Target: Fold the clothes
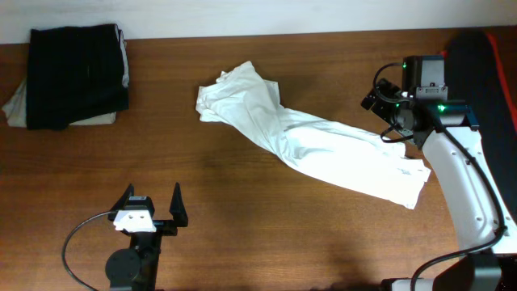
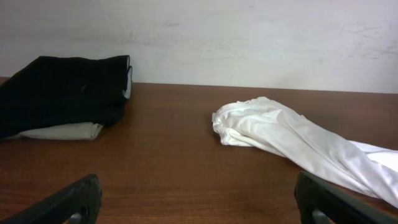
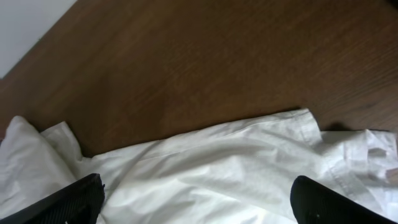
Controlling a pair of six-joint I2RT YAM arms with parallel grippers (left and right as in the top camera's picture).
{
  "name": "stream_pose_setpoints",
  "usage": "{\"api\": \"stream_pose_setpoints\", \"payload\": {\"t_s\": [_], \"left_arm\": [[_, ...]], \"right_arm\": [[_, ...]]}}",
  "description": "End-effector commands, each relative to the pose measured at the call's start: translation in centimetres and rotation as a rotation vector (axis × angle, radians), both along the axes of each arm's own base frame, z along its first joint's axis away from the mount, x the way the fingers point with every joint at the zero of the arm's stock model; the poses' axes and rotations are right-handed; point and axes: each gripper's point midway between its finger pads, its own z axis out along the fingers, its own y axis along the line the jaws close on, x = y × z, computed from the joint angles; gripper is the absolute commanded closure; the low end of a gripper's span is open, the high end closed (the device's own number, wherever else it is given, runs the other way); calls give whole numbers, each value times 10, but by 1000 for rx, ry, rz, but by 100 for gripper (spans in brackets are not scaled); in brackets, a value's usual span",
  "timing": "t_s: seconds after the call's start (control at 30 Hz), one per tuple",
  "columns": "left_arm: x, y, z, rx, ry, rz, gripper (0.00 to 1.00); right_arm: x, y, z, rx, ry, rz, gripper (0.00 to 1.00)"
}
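Stretching diagonally across the middle of the brown table (image 1: 242, 230), the wrinkled white garment (image 1: 323, 149) lies bunched at its far-left end and flatter toward the right. The right arm (image 1: 460, 174) hangs over the garment's right end, jaws spread wide and gripping nothing. A folded dark pile (image 1: 77, 73) sits well apart at the far-left corner. The left arm (image 1: 133, 259) rests near the front edge, jaws wide and empty.

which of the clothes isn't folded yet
The white garment mid-table, lying stretched out and crumpled; the black garment and cream garment beneath it sit folded.
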Motion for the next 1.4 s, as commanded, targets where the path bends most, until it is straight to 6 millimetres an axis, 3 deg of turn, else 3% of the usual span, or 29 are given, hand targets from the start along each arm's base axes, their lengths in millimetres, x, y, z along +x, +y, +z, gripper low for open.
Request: {"api": "stream_pose_setpoints", "payload": {"t_s": [0.0,0.07,0.1,0.17,0.27,0.33,0.43,0.53,0.6,0.63,0.7,0.77,0.87,0.93,0.97,1.03,1.1,1.23,1.37], "left_arm": [[0,0,-2,9,0,3,1],[-1,-13,3,-1,-19,-72,1],[-4,-35,19,-3,-86,-207,1],[-15,-62,50,14,-216,-370,1],[-27,-64,98,3,-386,-388,1],[-25,-65,123,4,-381,-396,1],[15,-70,148,-23,-174,-424,1],[39,-123,177,-7,-80,-815,1],[52,-140,191,-11,-89,-983,1],[74,-146,194,-28,-65,-1026,1],[130,-143,180,-87,97,-888,1],[188,-138,142,-101,373,-660,1],[237,-172,105,-88,511,-658,1],[252,-205,78,-93,510,-745,1],[257,-212,65,-75,531,-717,1],[278,-209,28,64,593,-449,1],[288,-215,4,199,592,-271,1],[301,-249,-40,233,551,-217,1],[306,-243,-73,129,601,-143,1]], "right_arm": [[2,1,3,12,-11,-4,1],[2,1,3,13,-11,-4,1],[2,1,3,12,-11,-4,1],[2,1,3,13,-11,-4,1],[2,1,3,13,-11,-4,1],[2,1,3,12,-11,-4,1],[2,1,3,12,-11,-4,1],[2,1,3,12,-11,-4,1],[2,1,3,13,-11,-4,1],[2,1,3,12,-11,-4,1],[2,1,3,12,-11,-4,1],[2,1,3,12,-11,-4,1],[2,1,3,12,-11,-4,1],[2,1,3,12,-11,-4,1],[2,1,3,13,-11,-4,1],[2,1,3,12,-11,-4,1],[2,1,3,12,-11,-4,1],[2,1,3,12,-11,-4,1],[2,1,3,12,-11,-4,1]]}}
